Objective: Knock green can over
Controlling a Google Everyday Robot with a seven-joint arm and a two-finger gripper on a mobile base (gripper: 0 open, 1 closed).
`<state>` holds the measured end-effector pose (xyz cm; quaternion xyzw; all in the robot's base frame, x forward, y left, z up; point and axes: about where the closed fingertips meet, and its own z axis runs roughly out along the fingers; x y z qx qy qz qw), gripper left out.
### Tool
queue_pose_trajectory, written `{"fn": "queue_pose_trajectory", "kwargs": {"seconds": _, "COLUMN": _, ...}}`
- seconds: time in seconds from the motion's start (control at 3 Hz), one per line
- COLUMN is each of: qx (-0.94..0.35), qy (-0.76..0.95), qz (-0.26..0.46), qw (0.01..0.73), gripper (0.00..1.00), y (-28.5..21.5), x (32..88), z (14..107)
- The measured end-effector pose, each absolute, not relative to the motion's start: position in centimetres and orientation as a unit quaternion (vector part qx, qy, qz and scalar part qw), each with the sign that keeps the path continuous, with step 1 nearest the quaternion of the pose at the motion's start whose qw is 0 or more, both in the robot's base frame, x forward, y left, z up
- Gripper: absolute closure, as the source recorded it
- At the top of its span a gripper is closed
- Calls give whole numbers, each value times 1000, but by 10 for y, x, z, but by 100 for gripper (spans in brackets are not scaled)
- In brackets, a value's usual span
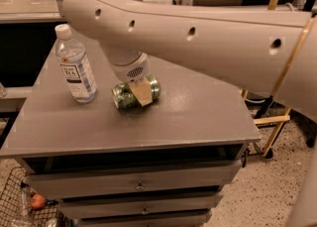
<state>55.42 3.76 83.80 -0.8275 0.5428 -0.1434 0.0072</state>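
The green can lies on its side on the grey table top, its silver end facing front-left. My gripper hangs from the large white arm directly over the can's middle, and one tan finger pad rests against the can's side. The can's far side is hidden behind the gripper.
A clear plastic water bottle stands upright just left of the can. The table is a grey cabinet with drawers. A wire basket sits on the floor at lower left, a wooden frame to the right.
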Motion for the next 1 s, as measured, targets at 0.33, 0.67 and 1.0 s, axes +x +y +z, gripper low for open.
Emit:
{"fn": "queue_pose_trajectory", "kwargs": {"seconds": 0.33, "qx": -828, "qy": 542, "qz": -146, "qw": 4, "gripper": 82, "y": 36, "x": 554, "z": 839}}
{"fn": "queue_pose_trajectory", "kwargs": {"seconds": 0.67, "qx": -827, "qy": 542, "qz": -147, "qw": 6, "gripper": 58, "y": 35, "x": 555, "z": 839}}
{"fn": "queue_pose_trajectory", "kwargs": {"seconds": 1.0, "qx": -827, "qy": 542, "qz": -148, "qw": 7, "gripper": 35, "y": 35, "x": 555, "z": 840}}
